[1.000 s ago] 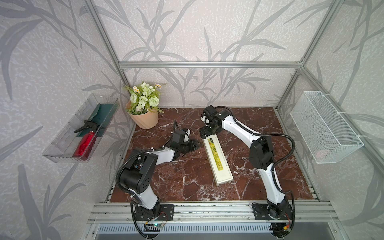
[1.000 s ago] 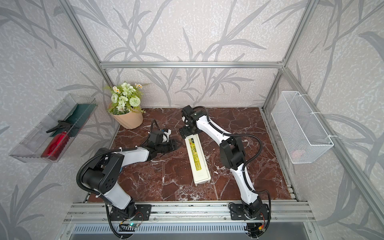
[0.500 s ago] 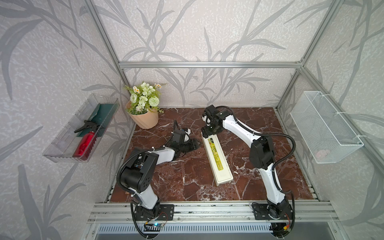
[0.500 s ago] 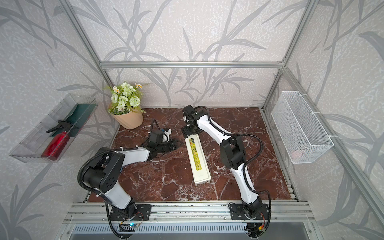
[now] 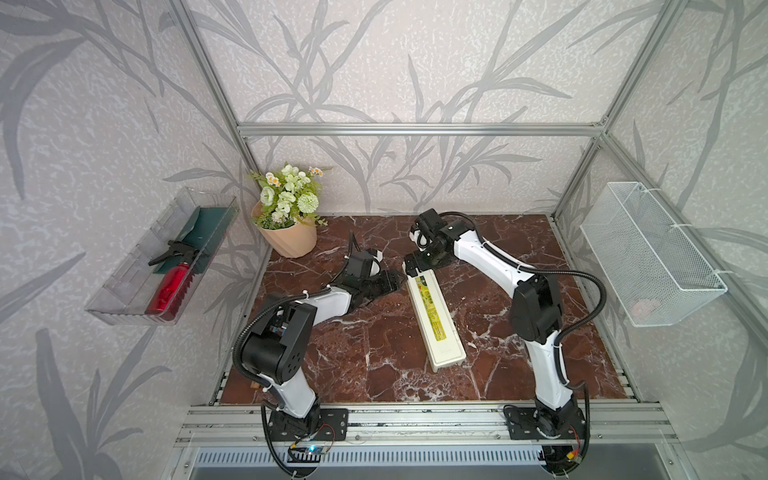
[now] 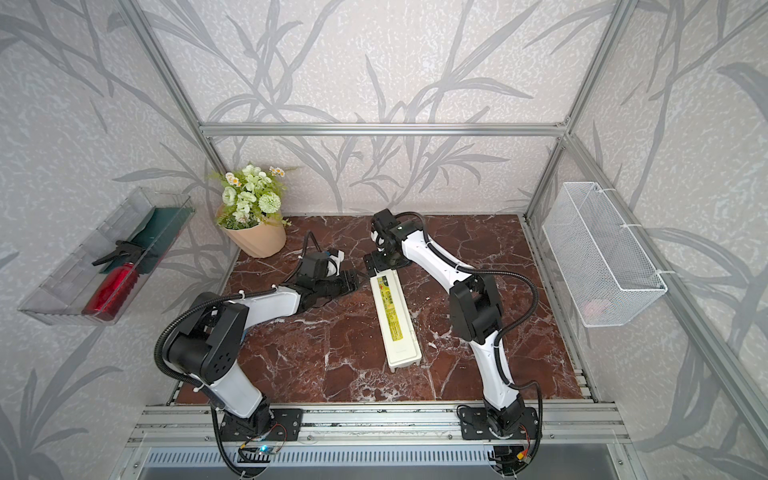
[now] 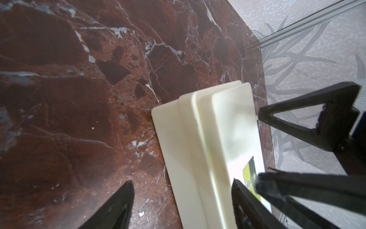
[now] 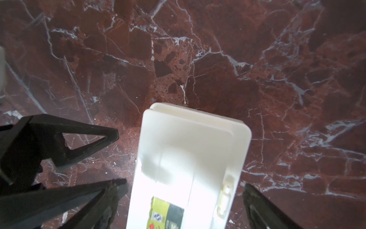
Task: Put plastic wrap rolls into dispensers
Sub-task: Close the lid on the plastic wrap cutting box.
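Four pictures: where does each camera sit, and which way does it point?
Top views: pair high at the front, looking down at the red-brown marble tabletop, long cream-white plastic box and both arms.
Left wrist: on the left arm, looking past its open left claw at the box's end.
Right wrist: on the right arm, looking past its open right claw at that end.
Shared: each wrist view shows the other claw.

The far end of the box (image 5: 434, 320) is crowded: the left tool (image 5: 397, 279) and right tool (image 5: 417, 268) meet there, fingertips close together. Bare table (image 5: 365, 365) lies open along both long sides and at the near end. A flower pot (image 5: 291, 243) blocks the far left corner.
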